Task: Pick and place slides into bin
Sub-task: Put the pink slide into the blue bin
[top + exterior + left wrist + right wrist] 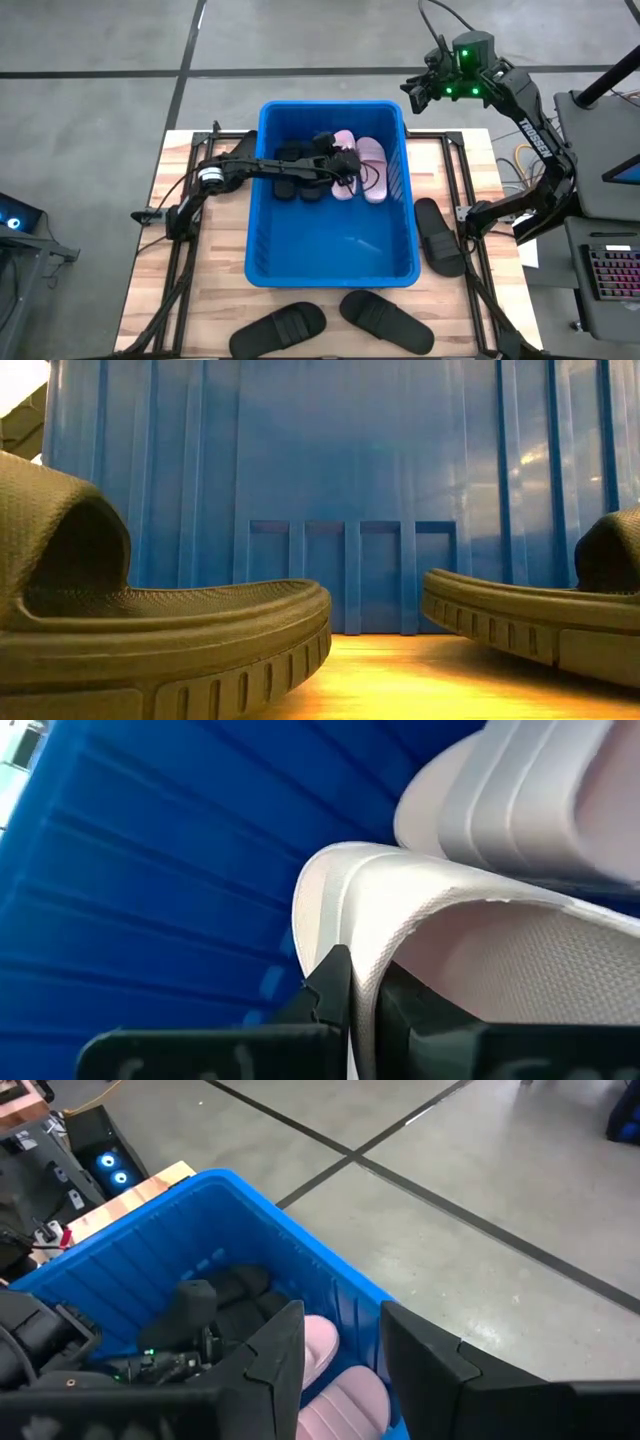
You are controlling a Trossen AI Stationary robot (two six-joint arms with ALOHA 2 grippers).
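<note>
A: What lies nearest, at the wooden table's (200, 290) front edge?

B: Two matte black rubber slides (278, 326) (385, 318), a third (438, 236) beside the big bright blue plastic bin's (262, 240) right wall.

A: And inside?

B: At the far end, black slides and two pale pink ones. The left gripper (345, 170) has its fingers pinched on one pink slide's (480, 950) edge, long axis toward the far wall.

A: The right gripper (342, 1342)?

B: Fingers apart, above the bin's far right corner, nearer the third slide.

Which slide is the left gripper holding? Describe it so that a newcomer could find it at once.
Look inside the blue bin, at its far end. The left gripper is shut on a pale pink slide, nearest the black slides; its pink twin lies free beside it.
</note>
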